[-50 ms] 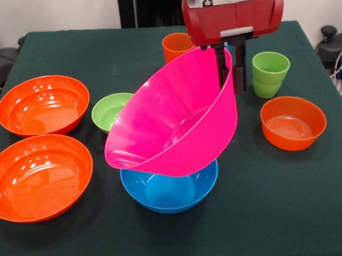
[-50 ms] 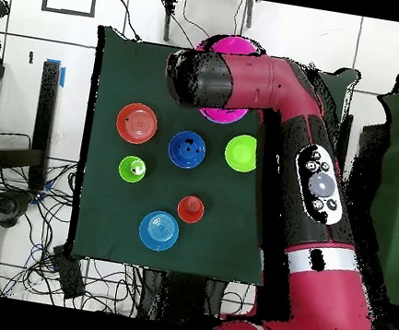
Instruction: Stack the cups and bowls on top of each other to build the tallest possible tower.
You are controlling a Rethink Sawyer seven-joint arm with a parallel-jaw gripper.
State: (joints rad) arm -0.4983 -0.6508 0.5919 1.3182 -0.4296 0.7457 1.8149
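**Supervisor:** Report the layout, nearest items first.

**Operator:** In the front view, I see the large blue bowl (image 1: 170, 191) at lower centre, upright on the green table (image 1: 279, 214). The large pink bowl (image 1: 176, 125) sits above it, steeply tilted, opening toward the camera, its lower edge held clear of the blue bowl's rim. At lower left is one large orange bowl (image 1: 40, 176); a second large orange bowl (image 1: 42, 105) lies behind it, at middle left.

**Supervisor:** Mid-field?

**Operator:** A small lime green bowl (image 1: 111, 110) is just left of the pink bowl. A smaller orange bowl (image 1: 293, 122) stands at middle right.

**Supervisor:** Far field, and the pincer?

**Operator:** One lime green cup is at upper right; an orange cup (image 1: 177, 46) is at upper centre. The gripper (image 1: 232, 73) hangs at the pink bowl's raised rim, one finger inside the wall, one outside, clamped on that rim. In the overhead view, the arm (image 2: 314, 172) covers most of the pink bowl (image 2: 233, 45) at top centre.
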